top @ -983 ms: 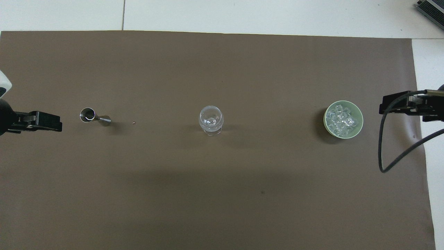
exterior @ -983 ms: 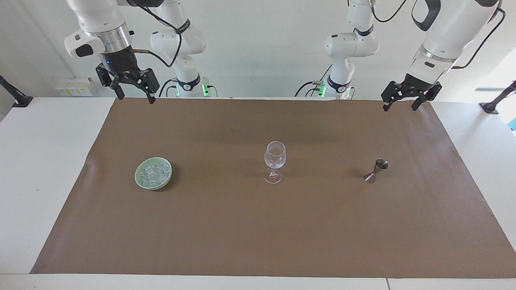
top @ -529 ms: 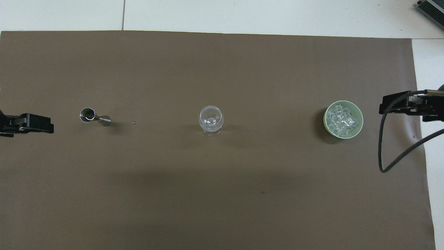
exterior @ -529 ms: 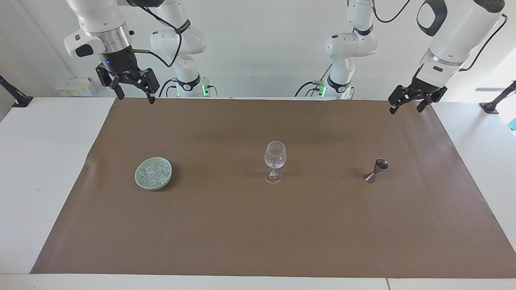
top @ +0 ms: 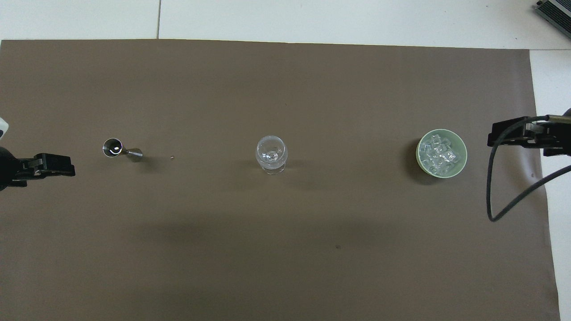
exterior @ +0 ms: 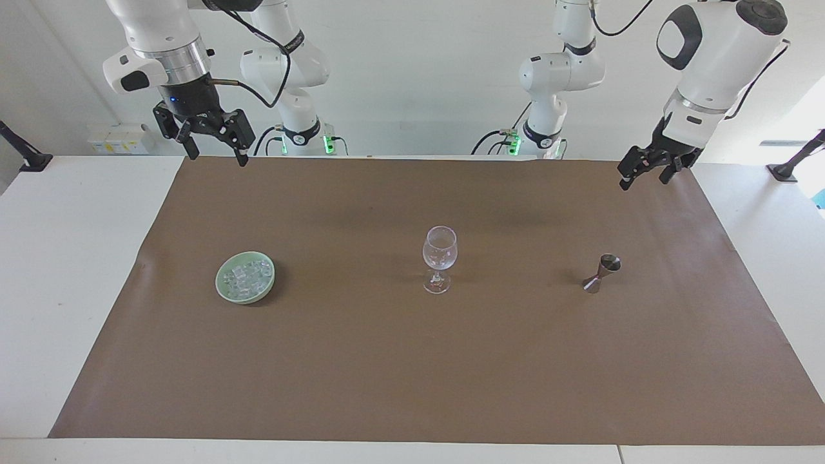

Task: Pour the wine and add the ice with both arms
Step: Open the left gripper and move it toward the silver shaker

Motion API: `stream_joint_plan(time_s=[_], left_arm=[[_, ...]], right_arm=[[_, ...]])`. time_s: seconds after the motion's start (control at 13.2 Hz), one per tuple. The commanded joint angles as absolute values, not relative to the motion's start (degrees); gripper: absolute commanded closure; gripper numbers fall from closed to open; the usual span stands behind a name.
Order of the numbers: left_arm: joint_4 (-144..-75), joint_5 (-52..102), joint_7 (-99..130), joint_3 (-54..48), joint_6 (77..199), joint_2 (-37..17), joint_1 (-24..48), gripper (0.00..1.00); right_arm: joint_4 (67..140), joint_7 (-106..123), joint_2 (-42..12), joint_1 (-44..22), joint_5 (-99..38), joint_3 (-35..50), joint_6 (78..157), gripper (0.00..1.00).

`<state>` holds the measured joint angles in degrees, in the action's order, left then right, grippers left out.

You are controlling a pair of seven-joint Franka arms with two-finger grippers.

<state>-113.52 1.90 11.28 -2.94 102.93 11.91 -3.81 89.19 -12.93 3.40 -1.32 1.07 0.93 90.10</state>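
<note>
Ice cubes [exterior: 245, 278] fill a green bowl [exterior: 221, 290] on the brown-papered bench [exterior: 412, 361], at 9 o'clock from the wine glass [exterior: 439, 258] in the facing view; a jigger [exterior: 602, 272] stands at 3 o'clock. Right gripper [exterior: 213, 152] and left gripper [exterior: 643, 178] hang raised, fingers apart, empty.

A wine glass [top: 271, 154] is seen upright mid-table on the brown sheet [top: 267, 249]. A steel jigger [top: 117, 148] is set toward the left arm's edge, a green bowl [top: 462, 166] of ice [top: 440, 153] toward the right arm's edge.
</note>
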Motion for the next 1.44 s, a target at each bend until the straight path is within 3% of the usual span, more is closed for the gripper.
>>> stream_joint_plan(time_s=[0.0,0.76,1.36], left_arm=[[-117.4,3.5,19.1,-3.3,105.6,12.5,-5.2,0.00],[-117.3,21.7,42.7,-3.3,105.6,4.8,-13.2,0.00],[-121.4,28.6,56.5,-3.3,111.4,3.6,-17.7,0.00]], right_arm=[[89.1,-11.7,3.7,-1.1,0.3,1.1,89.4,0.00],[89.1,-11.7,3.7,-1.1,0.3,1.1,89.4,0.00],[89.2,-11.7,3.7,-1.1,0.3,1.1,89.4,0.00]])
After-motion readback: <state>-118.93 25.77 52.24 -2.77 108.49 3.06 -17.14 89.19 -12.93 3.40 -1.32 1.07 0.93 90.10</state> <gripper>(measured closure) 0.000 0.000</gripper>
